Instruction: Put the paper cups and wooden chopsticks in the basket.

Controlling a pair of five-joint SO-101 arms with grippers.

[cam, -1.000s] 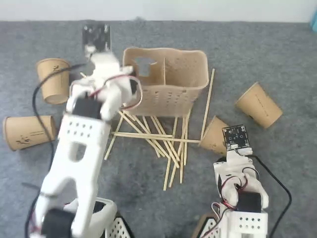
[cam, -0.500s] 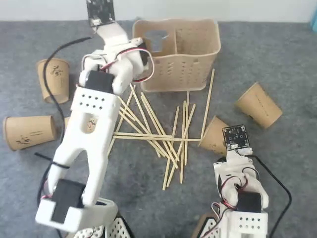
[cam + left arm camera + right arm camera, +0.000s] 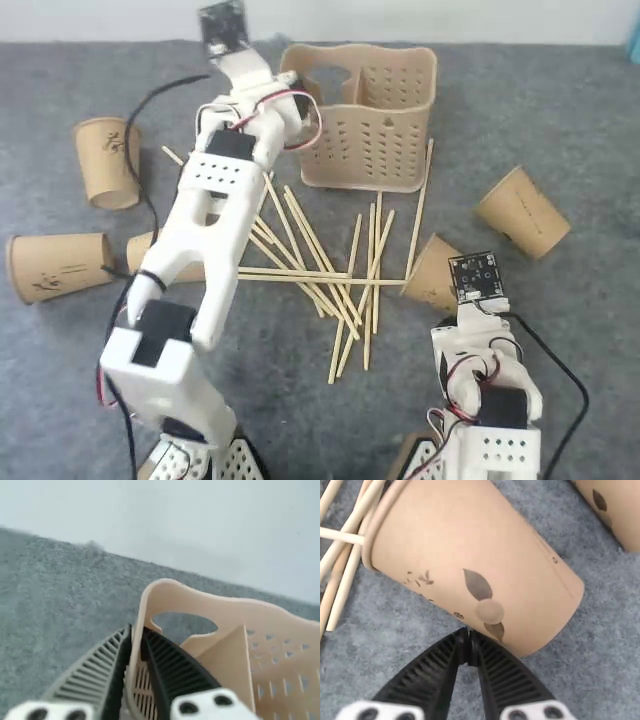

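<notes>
Along the left edge of the high view, note three paper cups. The far-left cup (image 3: 105, 165) has its wider end toward the far side. The near-left cup (image 3: 55, 266) lies on its side, long axis left to right. The half-hidden cup (image 3: 140, 248) sits behind the left arm (image 3: 205, 255). The left gripper (image 3: 135, 630) is pinching the left wall of the basket (image 3: 370, 140) near its rim, with the wall held between its two fingers. The basket stands upright near the far edge of the grey table (image 3: 330, 430), close to the pale wall (image 3: 200, 520), and a divider splits its interior. Between the basket and the arm bases lie the chopsticks (image 3: 340, 290): more than ten, overlapping, so you cannot fix an exact count. Most point front to back in a fan, two lie crosswise, and one runs alongside the basket's right corner. Open table lies in front of the pile between the arm bases, and to the right of the basket. Two more cups lie to the right, making five in all. The fourth cup (image 3: 470, 565) is on its side with its mouth at the chopstick ends. The fifth cup (image 3: 522, 212) is on its side with its long axis diagonal, near the fourth but apart. The right gripper (image 3: 468, 635) has its fingertips pressed together on nothing, just beside the fourth cup's wall.
</notes>
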